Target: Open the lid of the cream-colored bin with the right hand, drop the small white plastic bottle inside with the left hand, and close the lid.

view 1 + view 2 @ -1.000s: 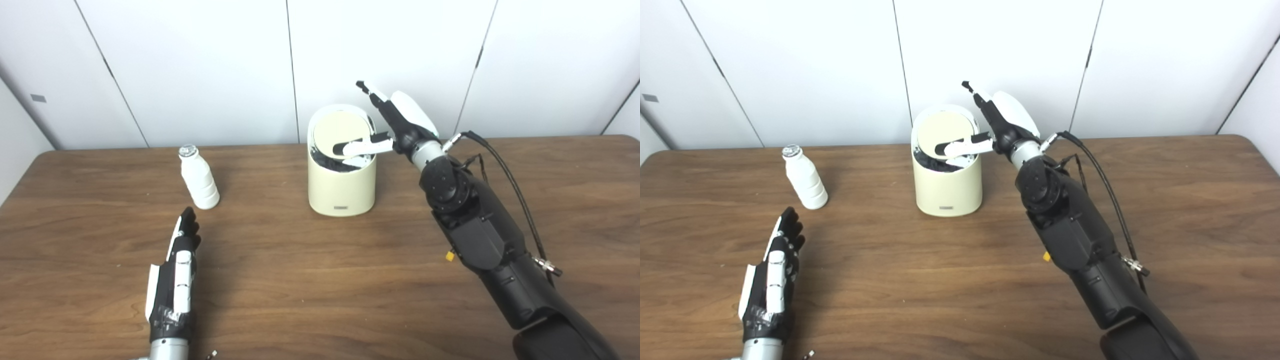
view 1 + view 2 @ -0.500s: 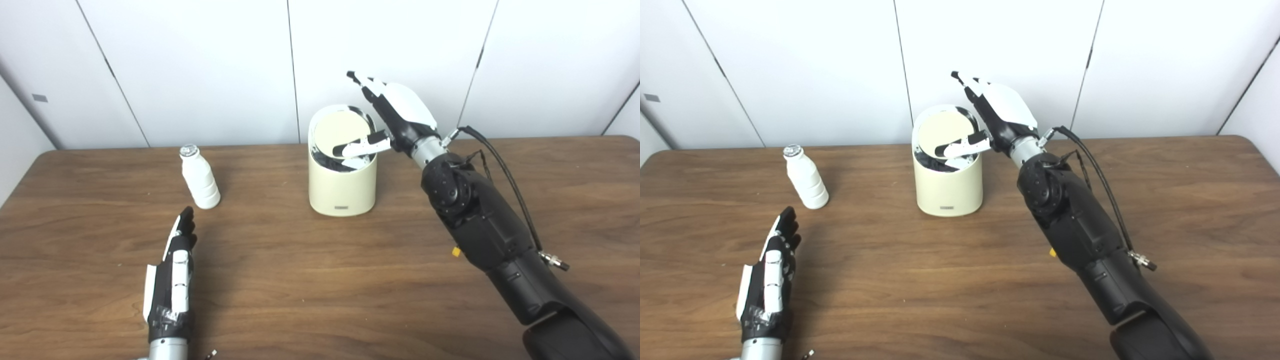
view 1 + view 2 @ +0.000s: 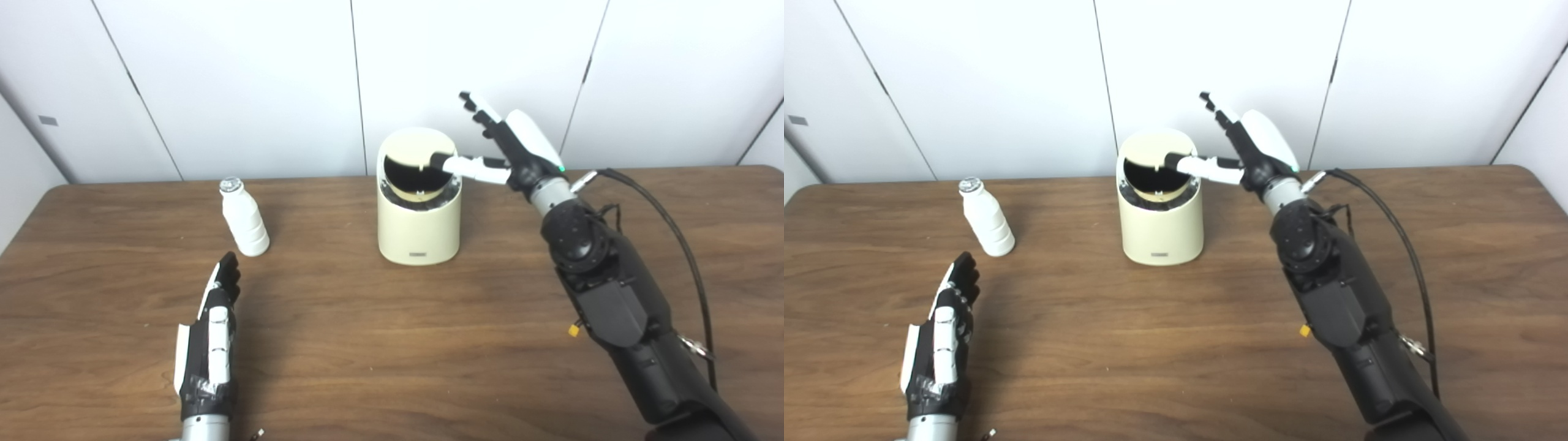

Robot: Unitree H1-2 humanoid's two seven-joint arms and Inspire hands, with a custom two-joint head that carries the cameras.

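Against white wall panels stands a brown wood-grain table [image 3: 380, 343]. Near its far edge, at the middle, sits the cream-colored bin [image 3: 419, 229], its round lid [image 3: 419, 154] tipped so a dark opening shows. The right hand [image 3: 511, 153] is beside the bin's right rim, fingers spread and holding nothing, thumb reaching to the lid's edge; whether it touches is hard to tell. The small white plastic bottle [image 3: 244, 218] stands upright toward the far left. The left hand [image 3: 211, 334] is held above the table, open and empty, near the front edge, apart from the bottle. The bin's inside is too dark to make out.
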